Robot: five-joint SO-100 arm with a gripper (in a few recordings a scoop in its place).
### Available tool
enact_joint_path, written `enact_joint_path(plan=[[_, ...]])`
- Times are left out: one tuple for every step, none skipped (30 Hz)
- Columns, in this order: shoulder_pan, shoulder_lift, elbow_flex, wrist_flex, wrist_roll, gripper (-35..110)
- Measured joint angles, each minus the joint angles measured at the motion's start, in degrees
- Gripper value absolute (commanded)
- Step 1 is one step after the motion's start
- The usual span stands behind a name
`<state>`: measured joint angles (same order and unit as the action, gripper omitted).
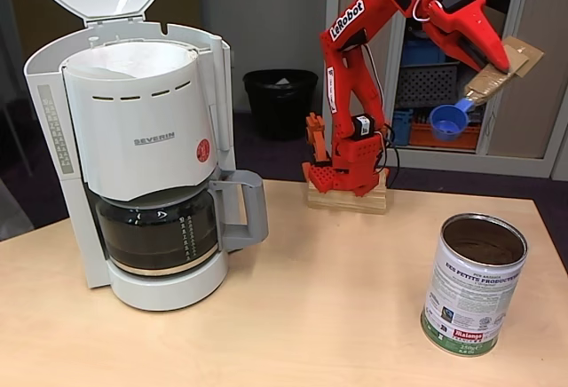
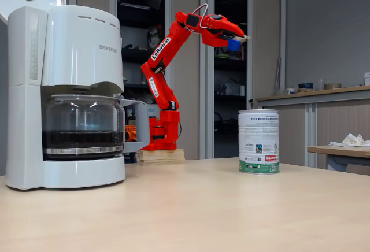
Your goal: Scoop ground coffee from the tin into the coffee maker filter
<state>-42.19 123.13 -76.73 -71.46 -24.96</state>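
A pale wooden bench [image 1: 311, 316] fills the lower frame in both fixed views, set in an office-like room with grey cabinet doors, open shelving and a black waste bin [image 1: 280, 101] on the dark floor behind. At the left stands the white SEVERIN coffee maker [image 1: 146, 165], lid raised, its glass carafe [image 2: 82, 126] holding dark liquid; the white paper filter [image 1: 133, 57] lines the top basket (only its rim shows). The tin [image 1: 473, 285] stands upright at the lower right, long axis vertical, its open mouth facing up and ground coffee [image 1: 486, 247] dim inside. The red arm [image 2: 162, 73] rises from a wooden block at the bench's back edge and reaches toward the upper right. Its gripper [image 1: 497, 72] hangs high above the tin, the fingers taped in brown cardboard to a blue scoop [image 1: 450, 121], bowl tipped toward the camera; the fingers are almost shut.
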Motion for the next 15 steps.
enact_joint_path(plan=[[-1.58,0.00,-1.49,1.76,-0.97,0],[-2.99,0.26,-3.08,3.60,-1.76,0],[-4.04,0.97,-5.36,5.45,-2.72,0],[-5.27,1.67,-7.65,7.73,-3.69,0],[-6.24,2.29,-10.37,10.11,-4.13,0],[-7.38,2.99,-13.18,12.39,-4.92,0],[-8.00,3.60,-16.08,14.94,-5.36,0],[-8.70,4.48,-19.07,17.49,-6.06,0],[-9.05,5.45,-21.80,19.25,-6.94,0],[-9.32,6.15,-24.08,20.83,-7.38,0],[-9.32,6.68,-25.84,22.06,-8.00,0],[-9.32,7.38,-27.51,23.20,-9.05,0],[-9.14,8.09,-29.53,24.43,-9.32,0],[-9.05,8.70,-31.20,25.31,-10.11,0],[-9.05,9.40,-32.43,25.84,-11.87,0]])
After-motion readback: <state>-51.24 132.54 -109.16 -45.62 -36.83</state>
